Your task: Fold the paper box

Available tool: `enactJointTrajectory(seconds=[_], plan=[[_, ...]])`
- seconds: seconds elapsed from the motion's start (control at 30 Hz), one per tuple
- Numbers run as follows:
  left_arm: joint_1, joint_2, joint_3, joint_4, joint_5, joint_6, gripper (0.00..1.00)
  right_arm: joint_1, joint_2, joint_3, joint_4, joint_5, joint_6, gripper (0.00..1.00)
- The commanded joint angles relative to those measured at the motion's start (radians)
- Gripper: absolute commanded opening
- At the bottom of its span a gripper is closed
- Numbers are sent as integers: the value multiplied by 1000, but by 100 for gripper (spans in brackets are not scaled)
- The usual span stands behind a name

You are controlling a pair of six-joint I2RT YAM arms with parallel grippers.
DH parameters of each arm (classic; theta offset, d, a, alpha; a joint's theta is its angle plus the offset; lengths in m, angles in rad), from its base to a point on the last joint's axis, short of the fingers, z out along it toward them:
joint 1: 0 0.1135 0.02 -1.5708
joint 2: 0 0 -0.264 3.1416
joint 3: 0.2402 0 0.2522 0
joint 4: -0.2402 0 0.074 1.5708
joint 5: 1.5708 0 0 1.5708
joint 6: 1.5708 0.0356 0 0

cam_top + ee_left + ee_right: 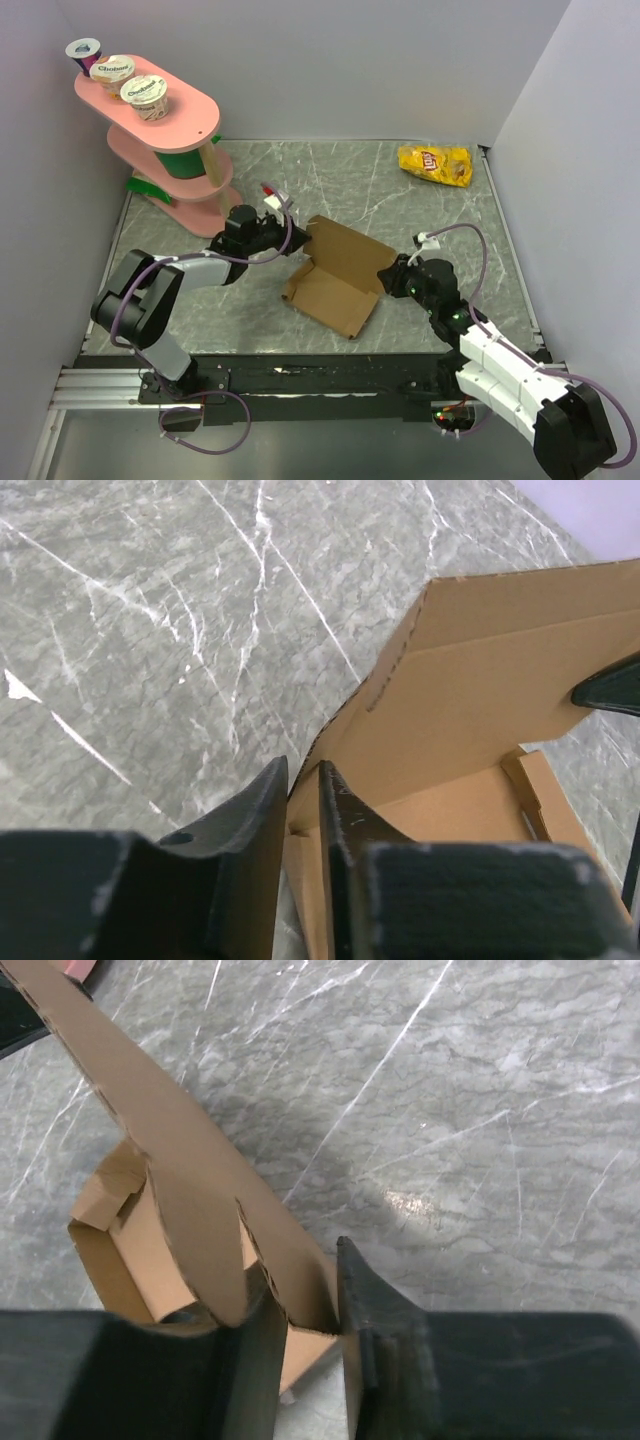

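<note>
1. Where the two arms are bolted at the near edge of the marble table, their bases sit toward opposite corners. Both arms reach inward toward the middle.
2. The paper box lies on the table between them, roughly central. It is plain brown, unprinted and only partly folded: low walls stand up at its left end, and a broad panel rises at a tilt on its far side.
3. The left gripper meets the box at its left edge. In the left wrist view its fingers stand only a sliver apart with the edge of a raised cardboard wall between them, so it is clamped on the paper box.
4. The right gripper meets the box at its right edge. In the right wrist view its fingers stand a little wider, and a folded corner of cardboard fills the gap from one finger to the other. It grips the box too.
5. Farther back, a yellow Lay's chip bag lies flat near the far right corner, well apart from the box and both grippers.
6. In the far left corner stands a pink tiered stand. Three Chobani yogurt cups sit in a row on its top tier, and a green band runs between its lower tiers.
</note>
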Motion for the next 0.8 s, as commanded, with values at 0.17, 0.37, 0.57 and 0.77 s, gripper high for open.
enactJointTrajectory(seconds=[0.17, 0.37, 0.57, 0.77], plan=[[-93, 8, -36, 148, -81, -73, 12, 51, 44, 52, 85, 112, 10, 13], [-156, 19, -38, 165, -135, -88, 7, 137, 116, 86, 109, 224, -4, 9], [-180, 29, -61, 185, -203, -123, 4, 206, 154, 121, 115, 385, 8, 7], [-200, 31, -87, 235, -195, -139, 3, 238, 214, 142, 132, 483, 40, 6]])
